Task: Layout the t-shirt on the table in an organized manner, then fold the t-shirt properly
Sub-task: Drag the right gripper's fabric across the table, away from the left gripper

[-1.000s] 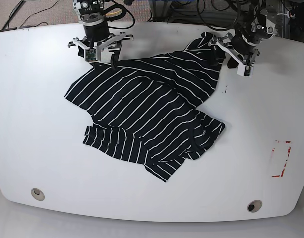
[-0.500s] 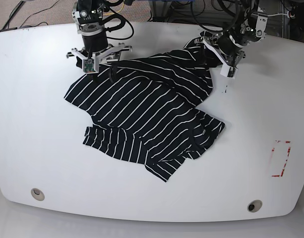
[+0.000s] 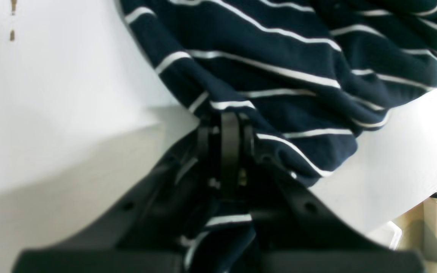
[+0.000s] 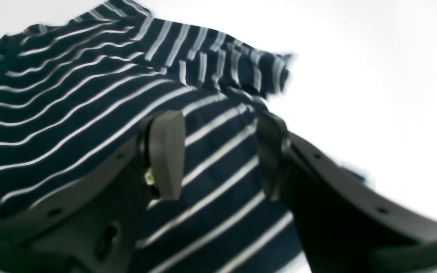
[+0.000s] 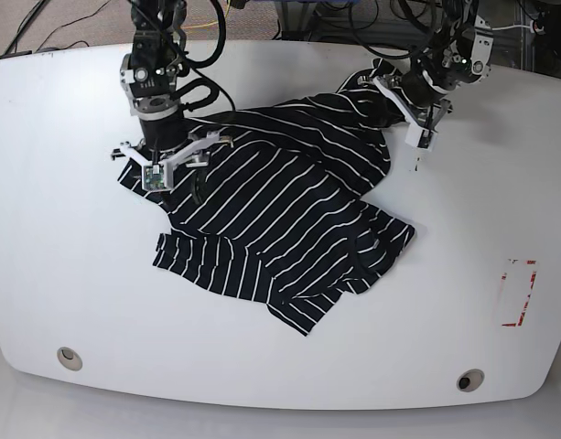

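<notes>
White table (image 5: pixel 60 238) holds crumpled t-shirt (image 5: pixel 280 219); left gripper (image 3: pixel 228 125) pinches its edge, right gripper (image 4: pixel 218 151) spread wide above it.

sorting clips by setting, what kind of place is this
Most likely a robotics lab or test bench, not a home. Two arms work a striped t-shirt on a bare white table with a red taped mark, and loose cables trail behind it.

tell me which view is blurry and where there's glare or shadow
Right wrist view: motion-blurred, the t-shirt stripes smeared, table washed out white. Left wrist view: sharper, with a grey shadow beside the left end effector. Base view: crisp, soft sheen on the tabletop.
</notes>
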### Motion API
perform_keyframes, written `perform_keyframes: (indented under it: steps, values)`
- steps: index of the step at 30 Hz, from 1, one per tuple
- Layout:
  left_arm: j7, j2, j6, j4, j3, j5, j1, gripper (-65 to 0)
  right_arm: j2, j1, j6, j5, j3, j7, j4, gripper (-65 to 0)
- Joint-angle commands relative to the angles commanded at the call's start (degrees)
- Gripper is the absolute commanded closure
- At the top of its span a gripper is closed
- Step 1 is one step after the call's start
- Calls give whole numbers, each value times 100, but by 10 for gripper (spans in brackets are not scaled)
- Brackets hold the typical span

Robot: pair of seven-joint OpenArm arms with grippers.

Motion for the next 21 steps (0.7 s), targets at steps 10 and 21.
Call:
perform_keyframes:
  steps: [10,21]
  values:
    - [0,-211,-44,246,-774,-9,563,-6,211,1108,9,18,-44,-105,-1196,-298]
    - [0,-202,-765,220,-2013,35,976,-6,211,2321,79,35,-53,-105,-2382,-298]
